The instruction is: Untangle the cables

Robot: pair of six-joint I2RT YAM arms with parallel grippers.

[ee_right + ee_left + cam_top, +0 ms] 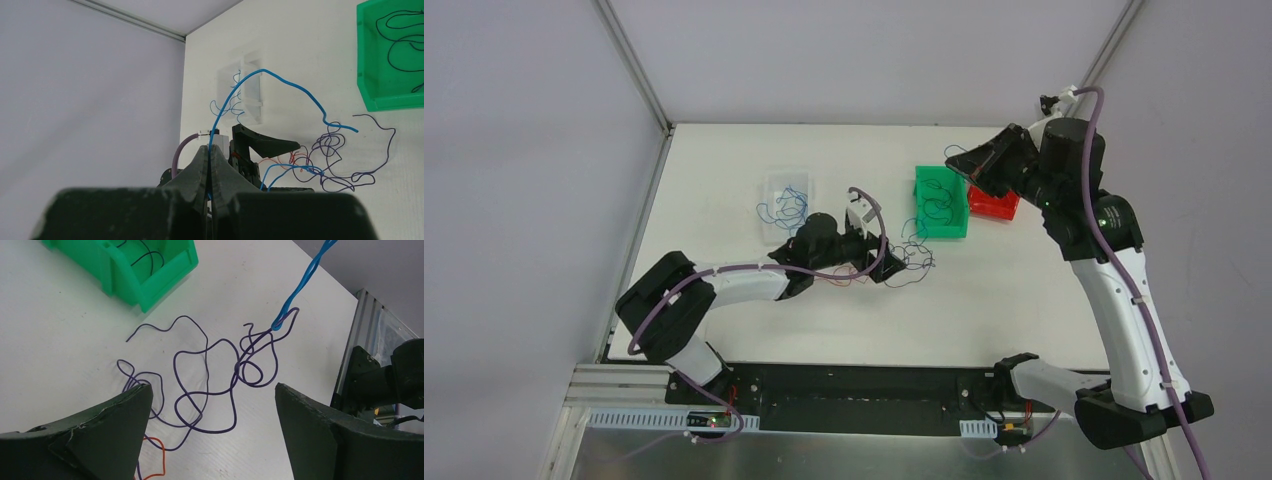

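A tangle of thin dark purple-black wire [210,385] hangs partly lifted between my left gripper's [212,390] open fingers, which hover well above the white table with nothing held. A red wire [155,460] shows by the left finger [100,435]. A twisted blue wire [300,282] rises from the tangle up and out of view. In the right wrist view my right gripper [211,150] is shut on this blue wire [280,80], high above the table, and the wire hangs down into the tangle [330,160]. In the top view the tangle [914,258] lies beside the left gripper [884,262].
A green bin [921,200] holding dark wire stands behind the tangle, with a red bin [992,205] to its right. A clear box [787,200] with blue wire stands at the back left. The right gripper [959,160] hangs above the green bin.
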